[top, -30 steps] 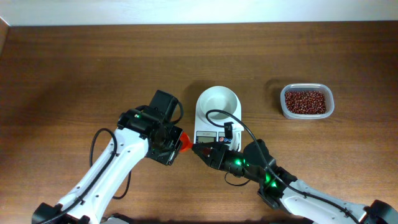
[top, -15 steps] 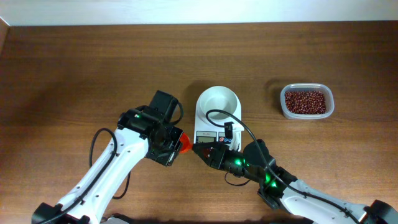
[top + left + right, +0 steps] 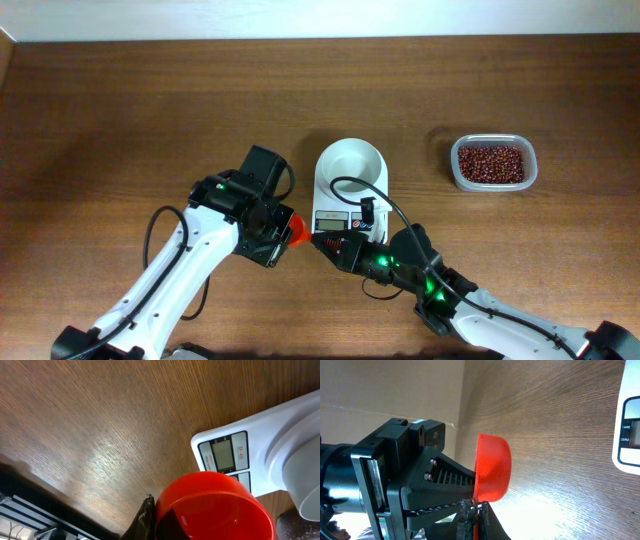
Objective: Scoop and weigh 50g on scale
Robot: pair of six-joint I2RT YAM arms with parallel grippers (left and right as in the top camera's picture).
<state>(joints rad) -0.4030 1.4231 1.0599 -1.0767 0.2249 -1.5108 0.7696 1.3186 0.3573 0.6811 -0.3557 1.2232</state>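
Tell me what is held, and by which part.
The red scoop: right gripper grips its hidden handle side; left gripper pinches the bowl's rim.

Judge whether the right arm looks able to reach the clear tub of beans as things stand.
Probably yes: the tub lies on the right gripper's side; only the scale stands partly between, and it could swing round that.
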